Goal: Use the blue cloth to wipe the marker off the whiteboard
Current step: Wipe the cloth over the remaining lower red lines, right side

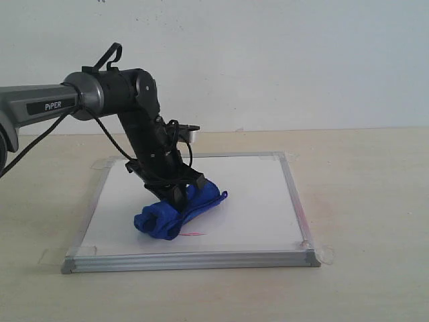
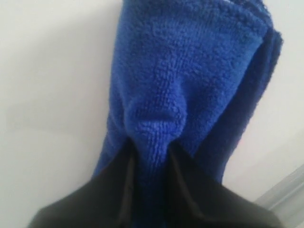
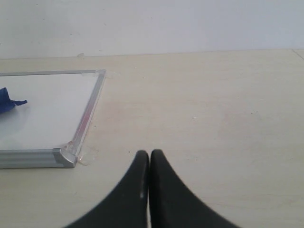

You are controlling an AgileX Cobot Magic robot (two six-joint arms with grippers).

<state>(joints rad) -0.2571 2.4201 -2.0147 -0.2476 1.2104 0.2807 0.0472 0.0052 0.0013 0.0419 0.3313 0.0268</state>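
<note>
The left jaws are clamping the fluffy royal-blue microfibre cloth (image 1: pixel 175 212), pressing it onto the white aluminium-framed whiteboard (image 1: pixel 258 191) so it rubs; a thin red marker trace (image 1: pixel 195 233) (probably the last) is lying just beside it. The right jaws are sitting closed, empty, off the board.

Just a plain white wall (image 1: pixel 301 54) at the back and a pale beige tabletop (image 1: pixel 369 201) (faint wood grain), softly, evenly lit.

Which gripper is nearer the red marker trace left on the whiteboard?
Left. The left gripper, shut on the blue cloth, sits right beside the marker trace. The right gripper is shut over the table, off the whiteboard's corner.
</note>
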